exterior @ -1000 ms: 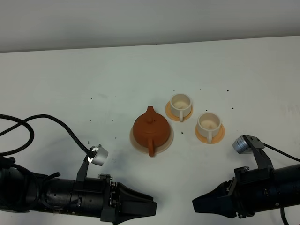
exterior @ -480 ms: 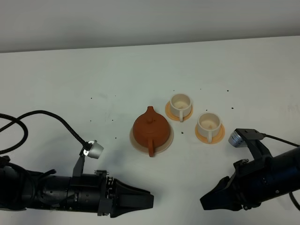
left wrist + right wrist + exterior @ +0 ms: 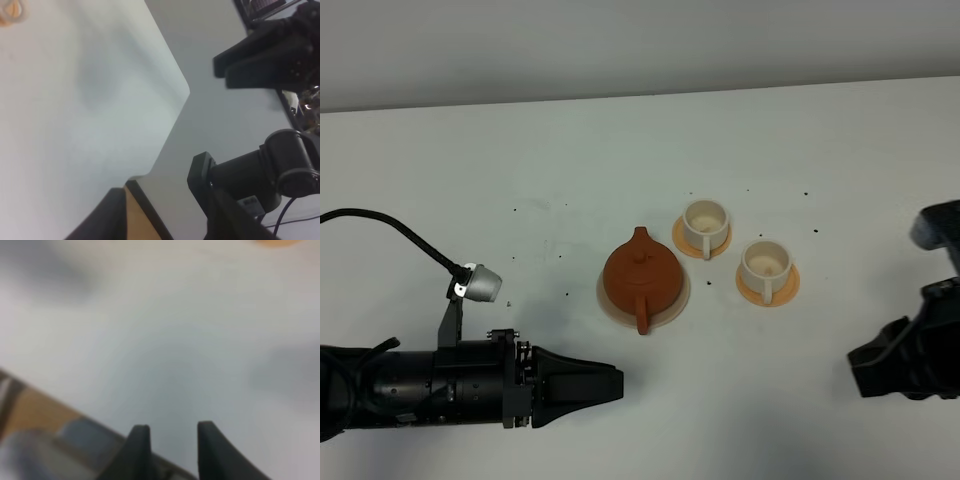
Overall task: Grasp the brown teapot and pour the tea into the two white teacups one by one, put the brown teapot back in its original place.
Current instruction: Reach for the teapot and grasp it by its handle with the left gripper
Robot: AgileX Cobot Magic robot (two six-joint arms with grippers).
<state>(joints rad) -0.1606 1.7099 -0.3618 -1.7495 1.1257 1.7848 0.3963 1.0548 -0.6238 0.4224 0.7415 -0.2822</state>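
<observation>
**Q:** Where is the brown teapot [image 3: 642,275], and which gripper is nearer?

**A:** Centre of frame, seated on its coaster [image 3: 683,297], with the nearest teacup [image 3: 706,222] just to its upper right. The left gripper [image 3: 615,383], at lower left with jaws partly open and empty, is nearer. The pot lies up and slightly right of its tips. The right gripper [image 3: 169,432], at the right edge, is narrowly parted and holds nothing.

**Q:** Orientation?

**A:** Spout toward the upper edge, handle toward the lower. This long axis runs roughly square to the left gripper's, so the handle probably suits that arm.
</observation>
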